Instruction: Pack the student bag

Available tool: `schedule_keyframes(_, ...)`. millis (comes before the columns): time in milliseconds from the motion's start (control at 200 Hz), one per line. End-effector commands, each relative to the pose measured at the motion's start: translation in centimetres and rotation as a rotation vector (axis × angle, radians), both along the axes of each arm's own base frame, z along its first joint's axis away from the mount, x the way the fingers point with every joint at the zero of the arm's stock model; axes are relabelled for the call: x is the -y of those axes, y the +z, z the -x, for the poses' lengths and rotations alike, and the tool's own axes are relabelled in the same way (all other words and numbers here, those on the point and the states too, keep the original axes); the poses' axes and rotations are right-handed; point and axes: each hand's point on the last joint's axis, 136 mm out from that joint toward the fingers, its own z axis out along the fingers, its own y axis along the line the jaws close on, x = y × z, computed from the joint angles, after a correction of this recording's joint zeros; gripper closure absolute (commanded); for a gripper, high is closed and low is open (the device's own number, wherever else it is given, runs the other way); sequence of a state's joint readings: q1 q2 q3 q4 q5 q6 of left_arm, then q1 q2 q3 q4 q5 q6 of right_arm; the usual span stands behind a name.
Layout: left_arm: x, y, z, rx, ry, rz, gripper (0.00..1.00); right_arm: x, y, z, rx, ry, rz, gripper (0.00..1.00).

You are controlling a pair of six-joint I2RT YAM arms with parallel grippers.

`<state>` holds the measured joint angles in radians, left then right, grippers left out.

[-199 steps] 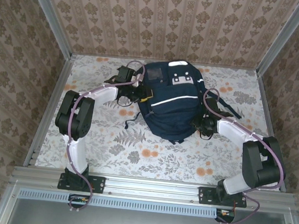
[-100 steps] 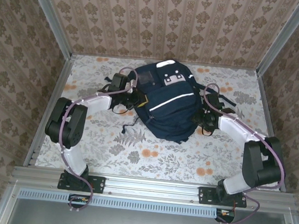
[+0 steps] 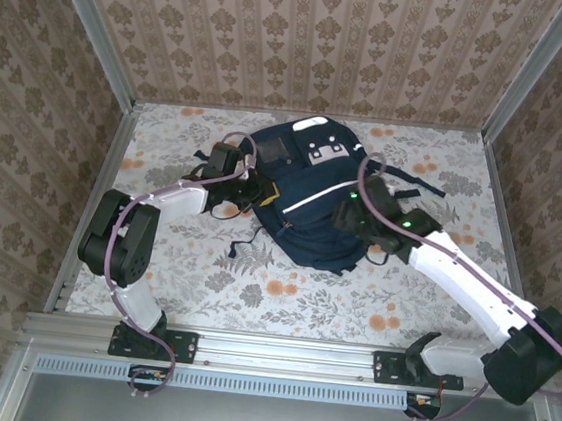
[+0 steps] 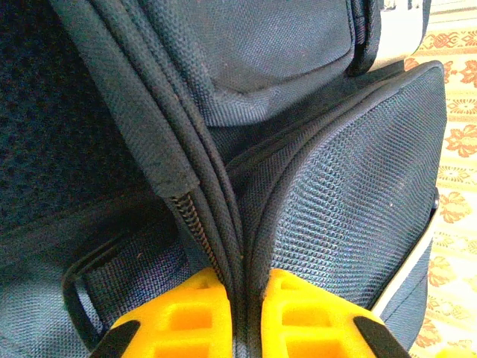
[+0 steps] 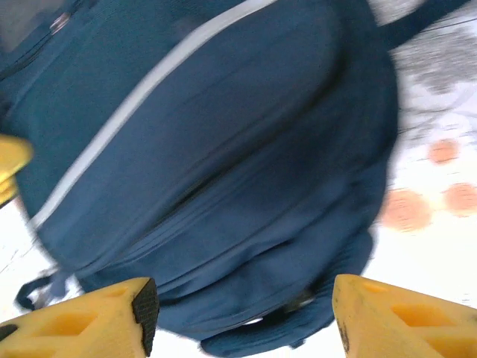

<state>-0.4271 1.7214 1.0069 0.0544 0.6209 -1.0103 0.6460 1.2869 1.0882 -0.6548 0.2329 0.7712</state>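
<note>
Backpack (image 3: 299, 228) lies flat on the flower-patterned worktop (image 3: 291, 302), toward the far middle, top end pointing away from my bases and slightly left. White stripe (image 3: 313, 196) runs slantwise across its front. A dark strap (image 3: 416, 191) trails off its far right side onto the worktop.

Left gripper (image 4: 244, 298): at the backpack's left edge, low against the fabric. Jaws are pinched almost together on a ridge of navy fabric beside the zip (image 4: 195, 224). The seam runs up from between the yellow fingers (image 4: 186, 313), so I have hold of the backpack there. Mesh-textured side panel bulges just right of the pinch.

Right gripper (image 5: 238, 313): over the right half of the backpack, arm reaching in from the right. Jaws stand wide apart and hold nothing. The right wrist view is blurred, with navy fabric and the pale stripe across it. I cannot tell whether the fingertips touch the fabric.
</note>
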Motion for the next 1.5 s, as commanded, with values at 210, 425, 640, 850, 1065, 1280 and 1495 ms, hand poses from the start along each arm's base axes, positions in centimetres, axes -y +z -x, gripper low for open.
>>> schedule_keyframes(210,1.7,3.3,0.7,0.084,-0.065,0.088,0.92,-12.7,-2.3,-0.5,-0.059,0.141,-0.036,0.48)
schedule_keyframes(425,1.8,3.7,0.9,0.088,-0.075,0.097,0.92,-14.1,-4.8,-1.0,-0.105,0.077,0.002,0.62)
schedule_keyframes(640,1.9,4.1,0.8,0.093,-0.077,0.106,0.92,-14.7,-6.7,-1.2,-0.149,0.03,-0.015,0.63)
schedule_keyframes(850,3.0,4.5,1.8,0.1,-0.112,0.115,0.92,-14.3,-7.8,-1.4,-0.164,-0.01,0.014,0.63)
schedule_keyframes(1065,3.0,4.6,2.0,0.1,-0.114,0.115,0.93,-12.6,-8.3,-1.8,-0.156,-0.076,0.085,0.7)
schedule_keyframes(1280,2.8,4.4,2.0,0.098,-0.106,0.101,0.92,-11.3,-8.1,-1.4,-0.147,-0.116,0.087,0.6)
schedule_keyframes(1495,2.8,4.4,1.9,0.097,-0.105,0.102,0.93,-11.4,-7.7,-1.6,-0.139,-0.126,0.055,0.43)
